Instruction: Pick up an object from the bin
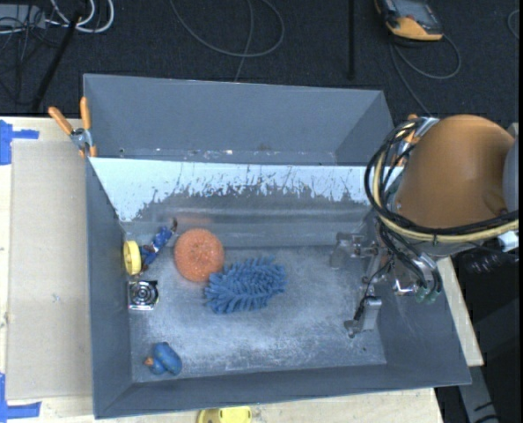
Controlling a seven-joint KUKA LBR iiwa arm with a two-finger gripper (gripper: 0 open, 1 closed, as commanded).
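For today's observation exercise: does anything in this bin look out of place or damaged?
Nothing stands out. The orange ball and blue bristly thing lie loose together, apart from the tool; only the bin shows a scratched back wall.

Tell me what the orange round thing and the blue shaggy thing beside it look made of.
The orange disc looks like foam or mesh sponge, matte: finely speckled, no shine. The blue tuft looks like chenille or microfibre, matte: thick soft strands stick out all round. Neither is certain.

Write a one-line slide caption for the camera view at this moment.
Gripper at the bin's right side, apart from the orange ball, blue bristly piece and smaller pieces near the left wall.
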